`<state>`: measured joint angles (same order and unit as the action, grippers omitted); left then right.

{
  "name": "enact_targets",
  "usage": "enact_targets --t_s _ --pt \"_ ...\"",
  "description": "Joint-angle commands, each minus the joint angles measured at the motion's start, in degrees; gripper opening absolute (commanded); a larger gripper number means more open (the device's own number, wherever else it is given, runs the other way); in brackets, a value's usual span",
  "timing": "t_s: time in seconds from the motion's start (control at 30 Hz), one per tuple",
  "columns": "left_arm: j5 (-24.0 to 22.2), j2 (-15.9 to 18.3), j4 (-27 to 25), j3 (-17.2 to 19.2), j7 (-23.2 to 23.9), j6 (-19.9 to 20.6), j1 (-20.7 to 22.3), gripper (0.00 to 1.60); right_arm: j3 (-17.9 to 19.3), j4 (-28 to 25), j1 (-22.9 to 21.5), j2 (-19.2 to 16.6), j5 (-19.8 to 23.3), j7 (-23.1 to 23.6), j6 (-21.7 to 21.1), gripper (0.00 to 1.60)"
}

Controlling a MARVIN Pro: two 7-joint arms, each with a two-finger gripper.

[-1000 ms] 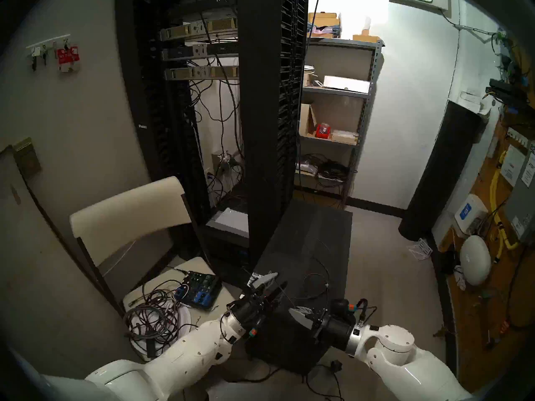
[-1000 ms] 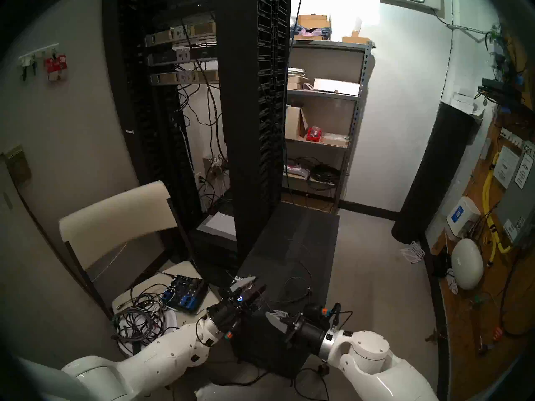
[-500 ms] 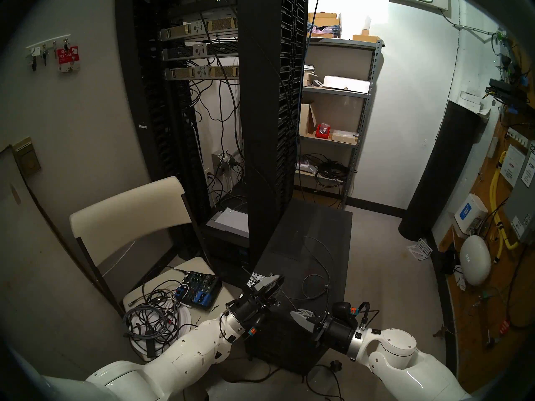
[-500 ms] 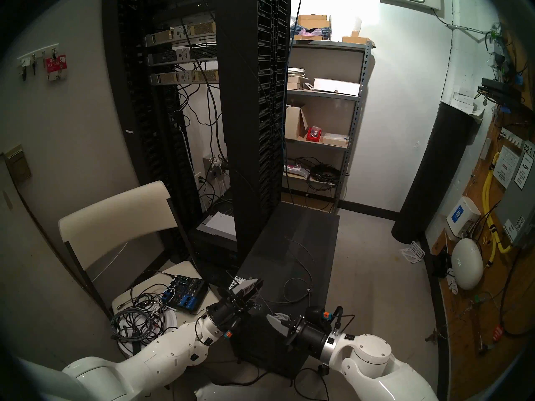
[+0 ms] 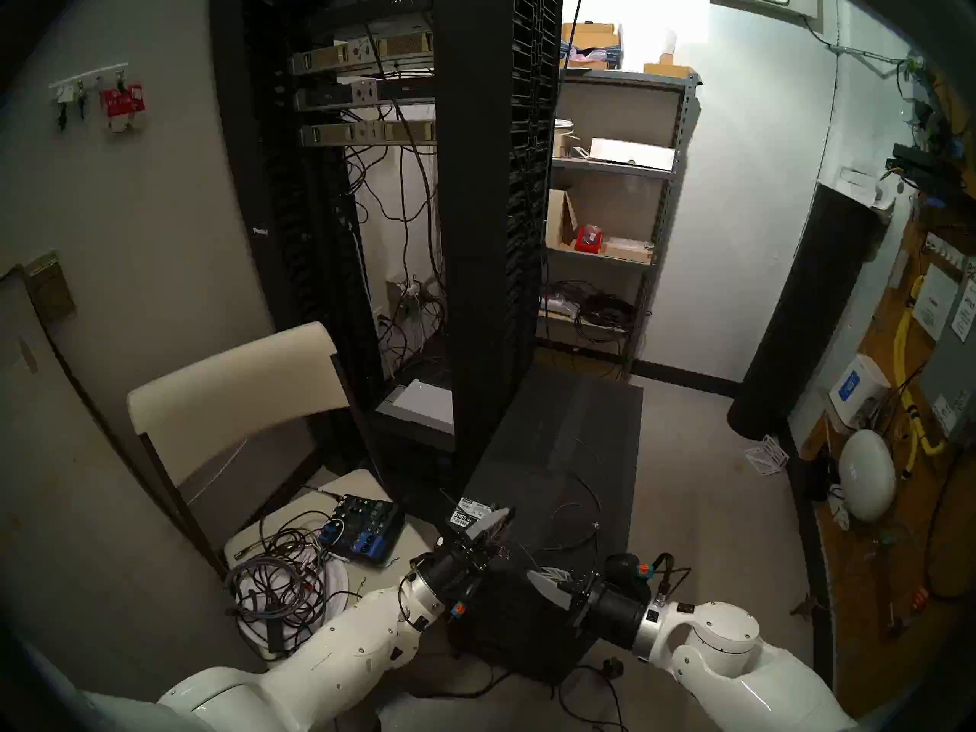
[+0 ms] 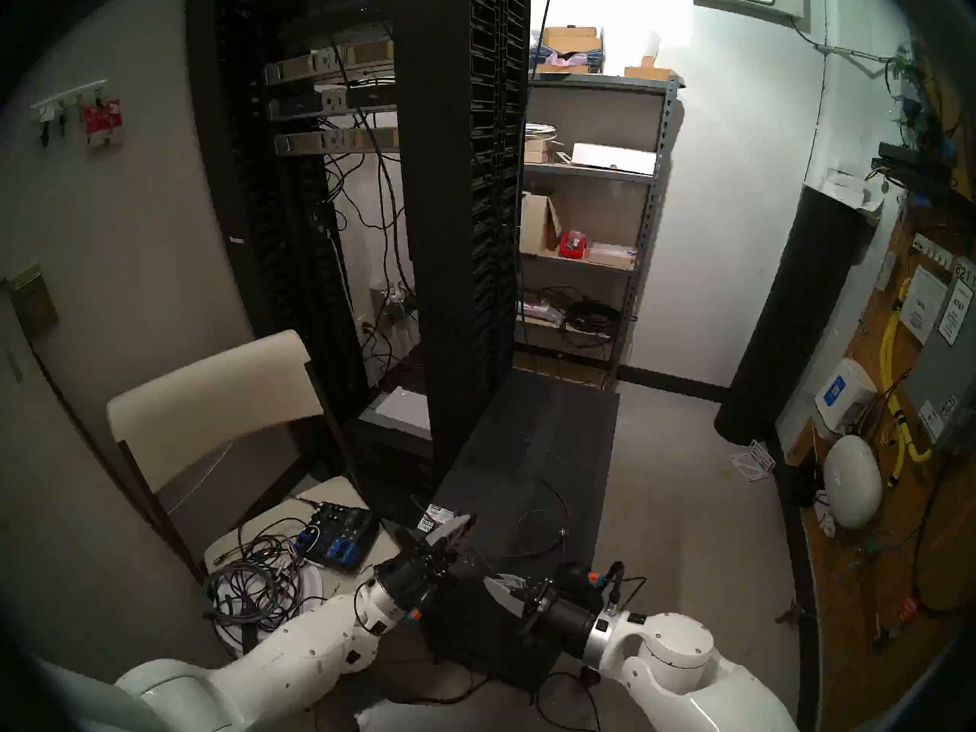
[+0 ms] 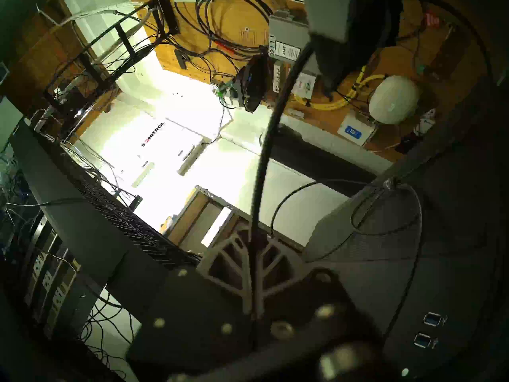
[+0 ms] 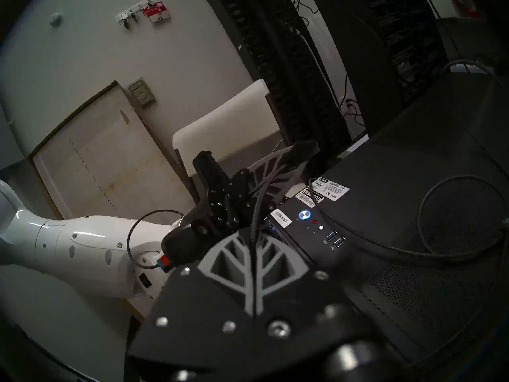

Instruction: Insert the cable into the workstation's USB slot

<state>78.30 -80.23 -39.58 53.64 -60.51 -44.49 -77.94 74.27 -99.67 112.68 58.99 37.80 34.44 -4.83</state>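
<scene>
**A:** What have the right fingers (image 8: pixel 250 263) got?

**B:** They're pressed together on the cable (image 8: pixel 257 207). It runs straight out past their tips to the left fingers (image 7: pixel 249 274). Those are still closing on the same strand, though that view is dim. I'd guess one hand steadies the line while the other takes a hold nearer the plug.

**A:** Where's the plug?

**B:** I can't make it out. The slack lies in loose loops on top of the workstation (image 8: pixel 413 180), beyond both sets of fingers.

**A:** And the USB slot (image 8: pixel 339 242)?

**B:** It's near the right fingers' tips, off to one side on the front panel, and empty. Its twin (image 8: pixel 331 235) sits between it and the red light (image 8: pixel 314 222).

**A:** Is anything in the way?

**B:** The left fingers crowd the panel's other end. Farther off the server rack (image 5: pixel 475 187) stands beside the case. The chair (image 5: pixel 232 387) with the blue mixer (image 5: pixel 362 530) is out past the left fingers.
</scene>
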Motion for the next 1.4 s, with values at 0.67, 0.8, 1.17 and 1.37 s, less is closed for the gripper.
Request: enact_targets --t_s 0.67,0.8,1.17,1.37 --pt "-2.5 -1.6 -3.7 4.7 -1.6 -5.3 -2.1 0.00 0.9 -5.7 3.3 -0.9 -13.3 -5.6 10.0 1.60" --pt "-3.6 -2.3 -3.4 5.6 -0.5 -6.2 -2.1 0.00 2.2 -7.6 5.6 -1.4 -15.3 -7.2 12.4 1.60" --pt "-8.0 -3.3 -4.5 8.0 6.8 -9.6 -3.0 0.00 3.7 -11.4 12.0 -4.9 -13.4 -1.4 20.1 1.26" --pt "-10.0 -3.5 -6.0 9.2 9.9 -10.0 -3.9 0.00 4.2 -12.5 15.5 -7.3 -11.1 3.4 20.8 0.72"
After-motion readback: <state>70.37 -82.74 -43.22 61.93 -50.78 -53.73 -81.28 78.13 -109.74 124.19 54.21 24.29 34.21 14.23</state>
